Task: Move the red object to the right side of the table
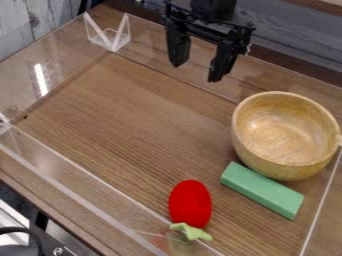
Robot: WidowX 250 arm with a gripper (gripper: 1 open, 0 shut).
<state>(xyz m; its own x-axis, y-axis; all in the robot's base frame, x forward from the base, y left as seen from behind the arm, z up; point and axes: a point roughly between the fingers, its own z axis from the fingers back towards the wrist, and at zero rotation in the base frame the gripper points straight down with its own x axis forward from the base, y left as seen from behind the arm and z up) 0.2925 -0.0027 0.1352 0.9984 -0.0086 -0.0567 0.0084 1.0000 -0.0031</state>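
The red object (190,203) is a small matte egg-shaped toy fruit with a pale green leafy stem, lying on the brown wood-grain table (120,120) near its front edge. My black gripper (199,58) hangs at the back of the table, pointing down, far from the fruit. Its two fingers stand apart with nothing between them, so it is open.
A wooden bowl (286,133) sits at the right side, with a green rectangular block (262,190) just in front of it, right of the fruit. Low clear acrylic walls (80,175) edge the tabletop.
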